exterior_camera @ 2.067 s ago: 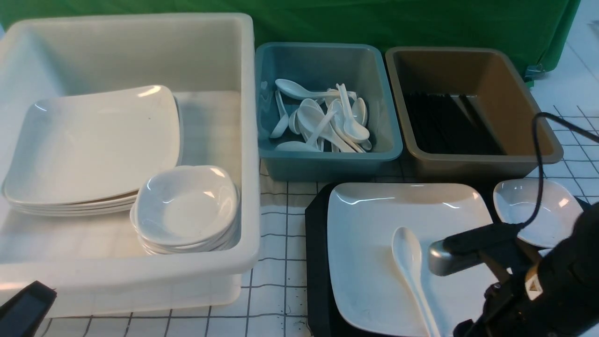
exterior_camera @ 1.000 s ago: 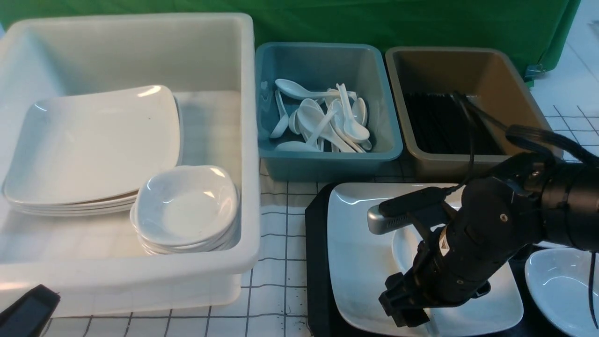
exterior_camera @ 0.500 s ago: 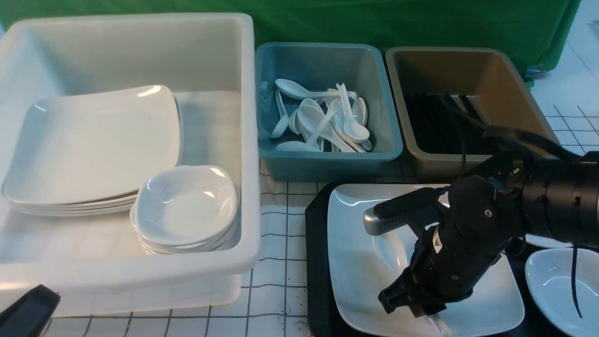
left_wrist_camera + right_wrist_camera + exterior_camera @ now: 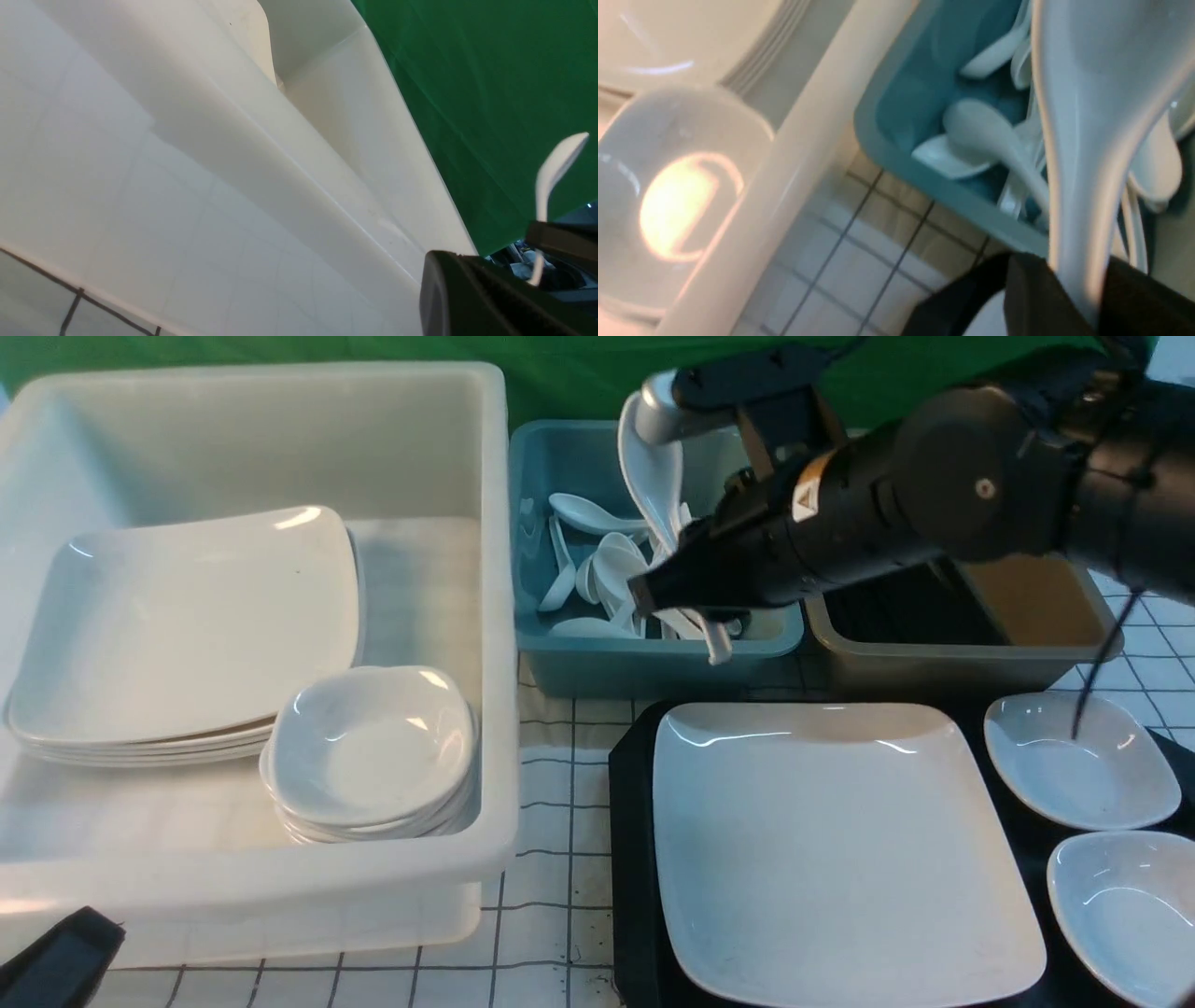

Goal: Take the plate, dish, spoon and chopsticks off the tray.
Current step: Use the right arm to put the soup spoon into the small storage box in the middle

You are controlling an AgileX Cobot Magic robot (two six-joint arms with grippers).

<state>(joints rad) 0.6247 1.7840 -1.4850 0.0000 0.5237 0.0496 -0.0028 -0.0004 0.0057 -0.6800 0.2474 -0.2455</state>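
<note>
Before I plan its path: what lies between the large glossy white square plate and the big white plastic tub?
Only the black plastic tray's rim and a strip of bare white gridded tabletop, seen in the front view.

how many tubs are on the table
3: a big white tub on the left, a blue tub of spoons in the middle, and a brown tub on the right. None seems hidden.
</note>
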